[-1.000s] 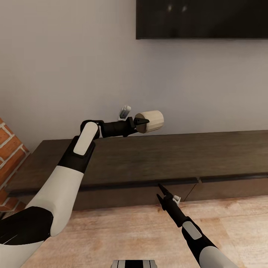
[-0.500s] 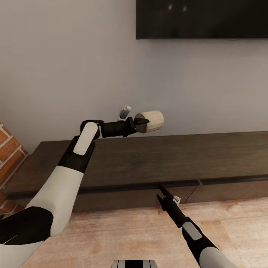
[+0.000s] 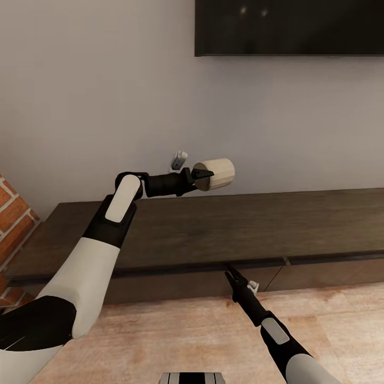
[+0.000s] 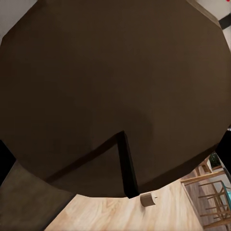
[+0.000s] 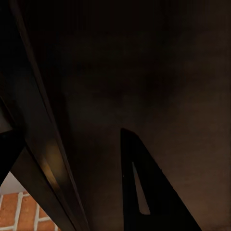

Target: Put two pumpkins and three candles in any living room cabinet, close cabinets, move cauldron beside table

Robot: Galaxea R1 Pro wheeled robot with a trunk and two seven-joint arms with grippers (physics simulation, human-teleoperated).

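While my left gripper (image 3: 201, 174) is clamped on one candle (image 3: 214, 174), lying sideways above the cabinet (image 3: 213, 226) top, I judge it light, rigid, smooth: hold it mid-barrel. My right gripper (image 3: 230, 274) meets a closed drawer front's upper edge; its opening I cannot tell.

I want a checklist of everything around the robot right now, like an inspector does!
Surface: cabinet top, dark wood, bare; drawer fronts look shut.
Job's things: candle, tipped sideways, held above the cabinet; another candle standing on the floor.
Clutter: nothing seen.
Grippers: left gripper shut on the candle; right gripper at the cabinet's front top edge, fingers' gap hard to judge.
Cables: nothing seen.
Surroundings: grey wall, black screen, brick fireplace, wood floor.
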